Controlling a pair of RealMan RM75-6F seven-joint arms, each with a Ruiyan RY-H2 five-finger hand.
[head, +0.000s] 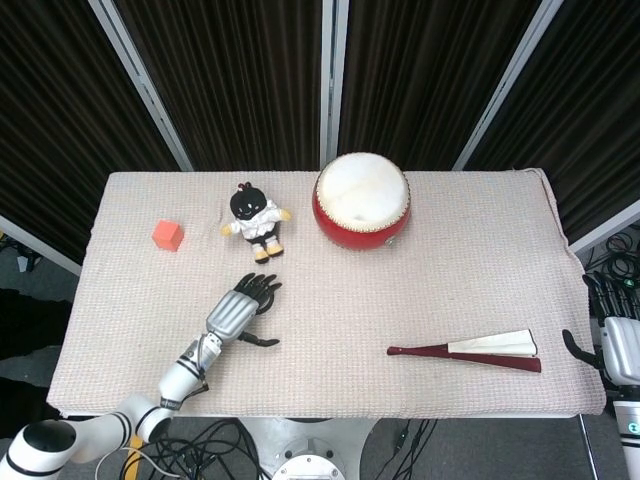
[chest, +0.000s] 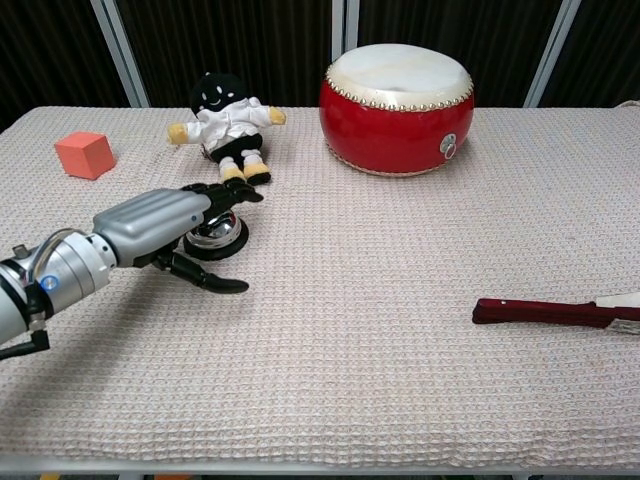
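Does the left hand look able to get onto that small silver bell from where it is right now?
Probably yes. The left hand hovers just above the silver bell, fingers spread over its dome, and nothing lies between them. The plush doll sits just beyond the fingertips, the only nearby thing to brush.

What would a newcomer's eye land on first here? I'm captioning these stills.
Probably the red drum at the back of the table, with the black-headed doll to its left. Then the left hand, its fingers spread over a small metal bell near the front left.
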